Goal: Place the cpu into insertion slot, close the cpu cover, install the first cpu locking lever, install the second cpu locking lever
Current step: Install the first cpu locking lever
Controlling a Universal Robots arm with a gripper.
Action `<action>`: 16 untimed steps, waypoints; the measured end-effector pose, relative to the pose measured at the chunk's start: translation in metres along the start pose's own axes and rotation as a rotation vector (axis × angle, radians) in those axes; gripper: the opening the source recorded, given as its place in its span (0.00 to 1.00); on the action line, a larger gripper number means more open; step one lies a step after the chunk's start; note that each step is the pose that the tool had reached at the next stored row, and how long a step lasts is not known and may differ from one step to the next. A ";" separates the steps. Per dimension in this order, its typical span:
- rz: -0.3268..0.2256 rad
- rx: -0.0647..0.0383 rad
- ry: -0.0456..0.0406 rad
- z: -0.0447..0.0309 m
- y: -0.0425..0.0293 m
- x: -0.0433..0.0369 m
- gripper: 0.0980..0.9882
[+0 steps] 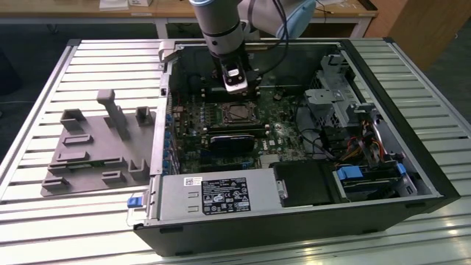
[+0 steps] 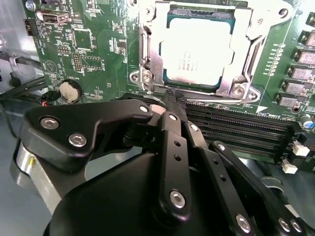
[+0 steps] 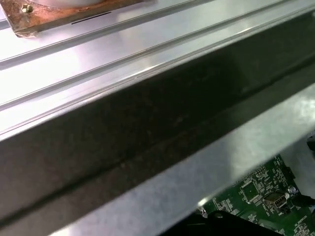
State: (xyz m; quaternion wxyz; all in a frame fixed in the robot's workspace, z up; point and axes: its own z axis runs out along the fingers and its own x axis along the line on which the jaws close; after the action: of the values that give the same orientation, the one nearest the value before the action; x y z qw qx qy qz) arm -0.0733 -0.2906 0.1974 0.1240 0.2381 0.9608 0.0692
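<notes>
The cpu (image 2: pixel 197 46), where does it lie?

In the insertion slot (image 1: pixel 223 113), pale metal top up, on the green circuit board (image 2: pixel 98 44) inside the open computer case (image 1: pixel 412 165).

And the cpu cover (image 2: pixel 150 54)?

Down flat. In the second wrist view its silvery frame runs round the chip, which shows through the square window.

Are the locking levers latched?

I cannot tell; bent metal lies along the frame's sides, but the view does not make plain what is hooked.

Where is the gripper (image 2: pixel 173 101)?

In the exterior view the gripper (image 1: pixel 237 83) hangs from the arm inside the case, just over the slot. Close up, its black fingers (image 2: pixel 170 128) are drawn together to a narrow point at the frame's edge, between the slot and the long black memory slots (image 2: pixel 236 130). They may be nipping something thin there, but that spot is too dark to say.

What else is about?

A coin cell (image 2: pixel 69 90) on the board, and a grey moulded fixture (image 1: pixel 96 149) on the slatted worktop (image 1: pixel 88 72), on the exterior view's left of the case.
</notes>
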 end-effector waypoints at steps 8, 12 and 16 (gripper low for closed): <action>-0.015 0.005 -0.0013 0.0035 0.0005 -0.0016 0.00; -0.023 0.005 -0.0008 0.0050 0.0006 -0.0019 0.00; -0.031 0.004 0.0007 0.0056 0.0006 -0.0020 0.00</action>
State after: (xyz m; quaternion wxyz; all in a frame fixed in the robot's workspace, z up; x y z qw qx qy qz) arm -0.0698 -0.2907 0.1926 0.1243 0.2235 0.9645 0.0656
